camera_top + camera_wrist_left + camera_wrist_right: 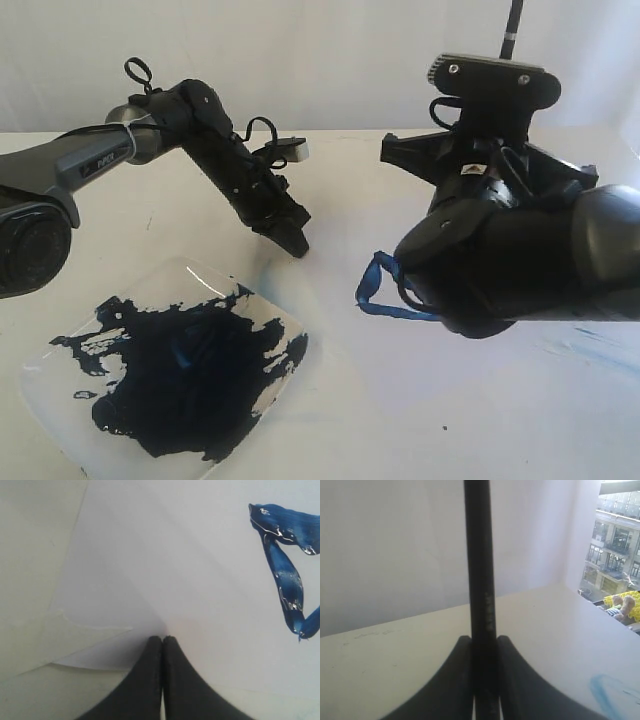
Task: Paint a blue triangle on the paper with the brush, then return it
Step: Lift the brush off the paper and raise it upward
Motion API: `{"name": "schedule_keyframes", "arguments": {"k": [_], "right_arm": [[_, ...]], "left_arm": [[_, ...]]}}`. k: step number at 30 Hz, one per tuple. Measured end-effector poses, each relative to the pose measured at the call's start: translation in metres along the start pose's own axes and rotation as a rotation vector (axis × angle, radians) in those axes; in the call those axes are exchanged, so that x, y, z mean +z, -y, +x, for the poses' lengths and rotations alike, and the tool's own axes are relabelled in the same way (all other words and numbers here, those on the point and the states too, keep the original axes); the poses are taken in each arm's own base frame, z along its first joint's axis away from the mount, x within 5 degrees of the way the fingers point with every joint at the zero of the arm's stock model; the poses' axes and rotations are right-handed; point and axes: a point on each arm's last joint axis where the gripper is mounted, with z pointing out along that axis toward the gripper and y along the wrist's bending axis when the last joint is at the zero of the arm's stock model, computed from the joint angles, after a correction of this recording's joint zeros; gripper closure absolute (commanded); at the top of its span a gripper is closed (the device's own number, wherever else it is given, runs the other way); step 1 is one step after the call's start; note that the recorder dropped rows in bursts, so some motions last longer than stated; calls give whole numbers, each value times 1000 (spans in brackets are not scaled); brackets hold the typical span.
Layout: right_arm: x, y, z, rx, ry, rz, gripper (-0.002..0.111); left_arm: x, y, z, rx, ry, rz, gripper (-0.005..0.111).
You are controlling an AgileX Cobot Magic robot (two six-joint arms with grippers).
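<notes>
left end effector (162, 639): together | right end effector (483, 640): clamped on brush (479, 555) | grip shown only by right wrist view

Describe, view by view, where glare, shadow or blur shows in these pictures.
Exterior view: the near right arm looms soft, hiding part of the blue triangle. Left wrist view: white glints on its wet strokes; the left gripper throws a grey shadow over the paper. Right wrist view: the brush stands dark against a bright wall.
</notes>
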Motion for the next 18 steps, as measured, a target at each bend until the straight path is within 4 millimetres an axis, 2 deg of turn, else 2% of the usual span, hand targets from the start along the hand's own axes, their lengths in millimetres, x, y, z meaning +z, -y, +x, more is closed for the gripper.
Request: {"name": "schedule_keyframes", "arguments": {"k": [7,13,18], "right_arm": [[-11,8,-18,-7,-21,-79,108],[-22,16,-31,-6,-40,-172,108],[-33,23,-51,-36,-19,-239,108]], "left_arm": [[-10,3,-7,28,25,-29,107],[-39,16,-23,83,98,-61,107],[-61,29,-32,119,133,-77,107]]}}
